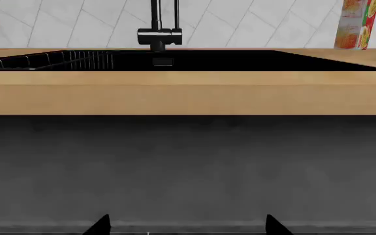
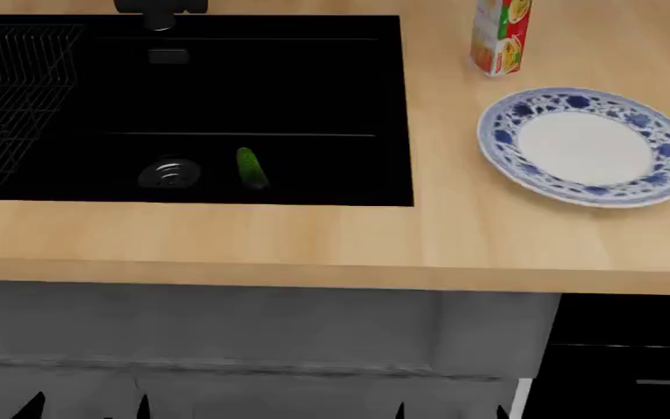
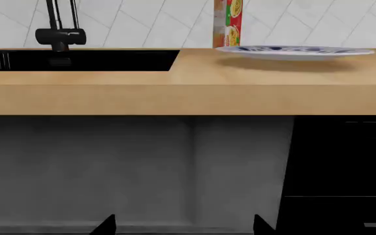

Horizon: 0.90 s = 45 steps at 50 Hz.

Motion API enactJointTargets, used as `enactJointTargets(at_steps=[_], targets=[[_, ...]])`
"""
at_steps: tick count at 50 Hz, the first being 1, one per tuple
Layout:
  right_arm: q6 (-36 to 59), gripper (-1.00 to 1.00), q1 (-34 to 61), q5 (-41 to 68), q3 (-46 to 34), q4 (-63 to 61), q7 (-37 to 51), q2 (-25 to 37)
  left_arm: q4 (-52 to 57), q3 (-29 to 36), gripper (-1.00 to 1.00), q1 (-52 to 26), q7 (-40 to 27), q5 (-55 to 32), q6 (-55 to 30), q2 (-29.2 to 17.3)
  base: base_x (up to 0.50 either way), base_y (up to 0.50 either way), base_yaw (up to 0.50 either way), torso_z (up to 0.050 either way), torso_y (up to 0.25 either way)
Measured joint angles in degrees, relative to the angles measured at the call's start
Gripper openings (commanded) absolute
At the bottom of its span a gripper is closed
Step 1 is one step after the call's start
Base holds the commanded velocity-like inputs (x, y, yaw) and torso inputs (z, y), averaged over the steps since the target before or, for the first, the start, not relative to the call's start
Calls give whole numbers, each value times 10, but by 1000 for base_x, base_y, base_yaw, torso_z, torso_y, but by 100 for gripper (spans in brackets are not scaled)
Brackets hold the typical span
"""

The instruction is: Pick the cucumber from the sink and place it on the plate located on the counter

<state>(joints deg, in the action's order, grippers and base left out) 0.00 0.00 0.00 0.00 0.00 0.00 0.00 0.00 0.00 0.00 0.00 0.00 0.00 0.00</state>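
Observation:
The small green cucumber (image 2: 250, 168) lies on the floor of the black sink (image 2: 311, 105), just right of the round silver drain (image 2: 170, 173). The white plate with a blue floral rim (image 2: 588, 146) sits on the light wood counter (image 2: 311, 240) to the sink's right; it shows edge-on in the right wrist view (image 3: 295, 51). Both grippers hang low in front of the cabinet, below counter height. The left gripper (image 1: 186, 226) is open and empty. The right gripper (image 3: 182, 226) is open and empty. The cucumber is hidden in both wrist views.
A black wire rack (image 2: 15, 78) fills the sink's left part. A black faucet (image 1: 158, 29) stands behind the sink. A red and yellow noodle box (image 2: 501, 33) stands behind the plate. Grey cabinet fronts (image 2: 254, 332) and a black unit (image 2: 632, 358) lie below the counter.

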Motion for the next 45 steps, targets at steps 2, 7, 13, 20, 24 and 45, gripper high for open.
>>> enactJointTargets(at_steps=[2, 7, 13, 20, 24, 45], targets=[[-7, 100, 7, 4, -12, 8, 8, 3, 5, 8, 100, 1, -8, -1, 0, -2, 0, 0, 0, 0, 0], [-3, 100, 4, 18, -27, 3, 26, 18, 4, 16, 100, -1, -17, -15, -7, -12, 0, 0, 0, 0, 0], [-3, 100, 2, 30, -40, 4, 40, 29, 9, 23, 100, 1, -22, -36, -24, -22, 0, 0, 0, 0, 0], [0, 100, 1, 39, -50, 5, 51, 38, 12, 33, 100, 4, -24, -51, -34, -32, 0, 0, 0, 50, 38], [-1, 100, 1, 45, -55, 7, 55, 41, 15, 38, 100, 5, -26, -58, -37, -37, 0, 0, 0, 50, 37], [2, 100, 0, 71, -70, 5, 71, 56, 28, 59, 100, 10, -37, -79, -46, -55, 0, 0, 0, 50, 37]])
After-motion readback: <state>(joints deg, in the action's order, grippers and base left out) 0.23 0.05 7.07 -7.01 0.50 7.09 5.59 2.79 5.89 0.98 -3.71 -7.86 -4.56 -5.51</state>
